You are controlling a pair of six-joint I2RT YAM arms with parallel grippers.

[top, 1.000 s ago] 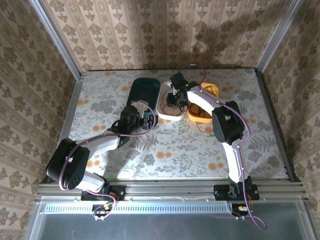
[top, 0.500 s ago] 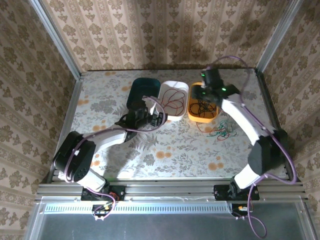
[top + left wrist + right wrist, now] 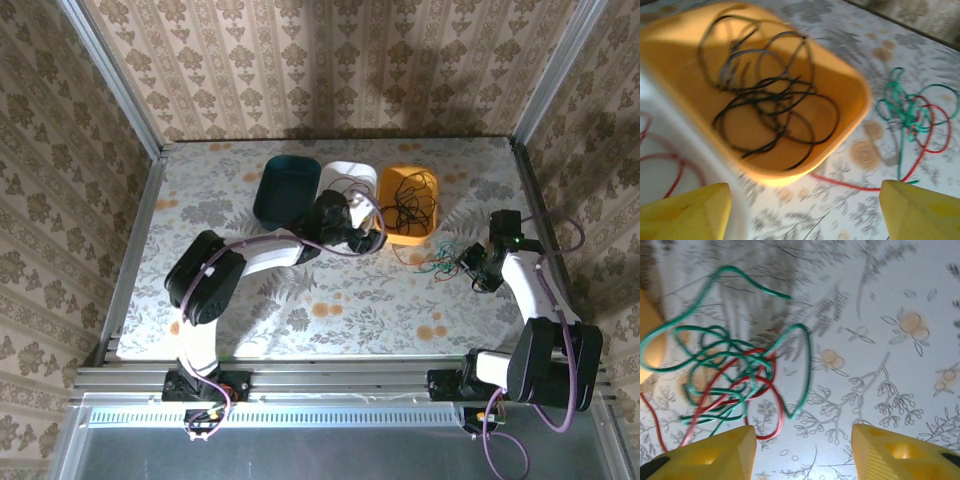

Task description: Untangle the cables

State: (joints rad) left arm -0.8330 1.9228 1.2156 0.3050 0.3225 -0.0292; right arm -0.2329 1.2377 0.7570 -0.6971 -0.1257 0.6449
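the left gripper (image 3: 800, 212) is hanging over the seam between the white bin (image 3: 352, 166) and the orange bin (image 3: 675, 70), its yellow fingers spread wide and gripping nothing. beneath it a black cable (image 3: 771, 107) is lying in loose overlapping loops on the floor of the orange bin, and a red cable (image 3: 675, 156) is curling inside the white one (the wrist picture is blurred, so i can't make out more of it than an arc or two). a dark teal bin (image 3: 285, 188) is standing just left of the white bin, the three in a row at the far side of the table (image 3: 330, 310).

over on the right, the right gripper (image 3: 802, 450) is hovering low above the floral cloth, jaws parted and empty. the green and red tangle (image 3: 727, 372) is lying on the table in front of it, near the orange bin's near right corner and outside every bin, the two colours knotted together, with a red loop lying just beside one fingertip (image 3: 715, 452).
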